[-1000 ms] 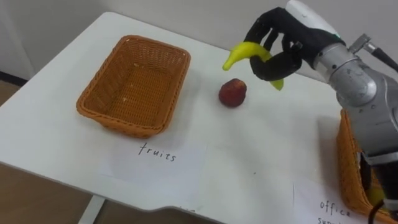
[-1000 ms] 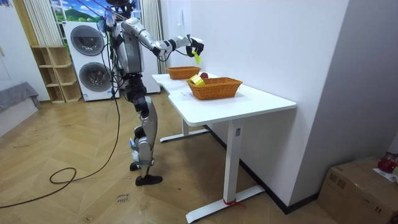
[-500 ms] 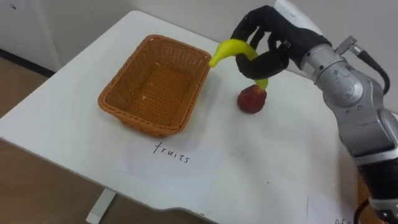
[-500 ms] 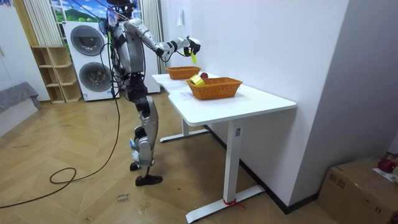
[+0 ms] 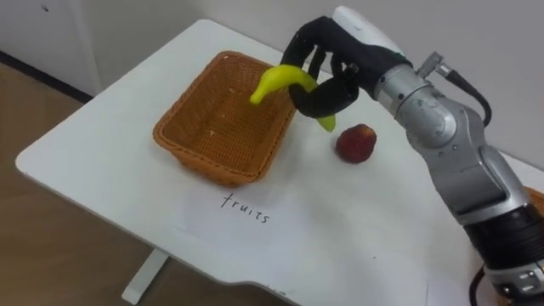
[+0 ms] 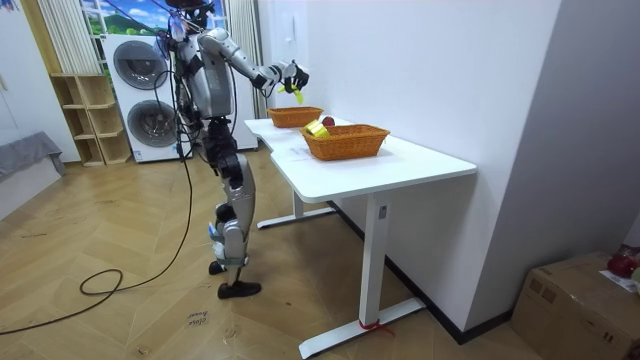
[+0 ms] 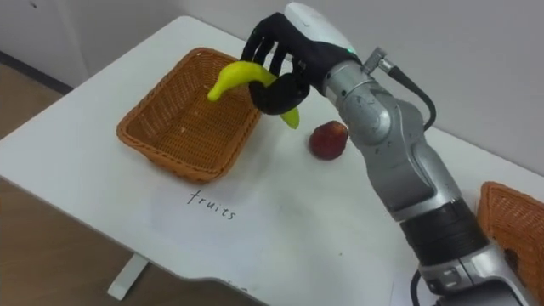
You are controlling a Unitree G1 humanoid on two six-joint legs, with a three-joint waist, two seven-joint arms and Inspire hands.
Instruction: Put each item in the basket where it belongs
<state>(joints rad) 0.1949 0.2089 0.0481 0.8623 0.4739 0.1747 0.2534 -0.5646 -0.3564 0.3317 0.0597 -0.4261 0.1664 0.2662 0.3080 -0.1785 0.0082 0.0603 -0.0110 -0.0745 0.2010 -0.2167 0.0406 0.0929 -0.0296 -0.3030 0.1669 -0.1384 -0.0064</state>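
My right hand (image 5: 327,72) (image 7: 285,64) is shut on a yellow banana (image 5: 280,82) (image 7: 238,78) and holds it in the air over the right rim of the empty wicker fruit basket (image 5: 191,140) (image 7: 149,140). A paper label reading "fruits" (image 5: 245,208) lies in front of that basket. A red apple (image 5: 357,143) (image 7: 329,139) rests on the white table (image 5: 102,144), just right of the basket and below my forearm. In the room view I stand at the table's long front side with my right hand (image 6: 291,76) out over the far basket (image 6: 295,116).
A second wicker basket (image 7: 518,225) sits farther right on the table; the room view shows this nearer basket (image 6: 345,141) holding several items. The table's near edge drops to a wooden floor (image 5: 51,255). A wall runs behind the table.
My right hand has carried the banana leftward, from above the apple to over the fruit basket's right rim. The head camera has swung left, so the right basket has slid almost out of the left eye view.
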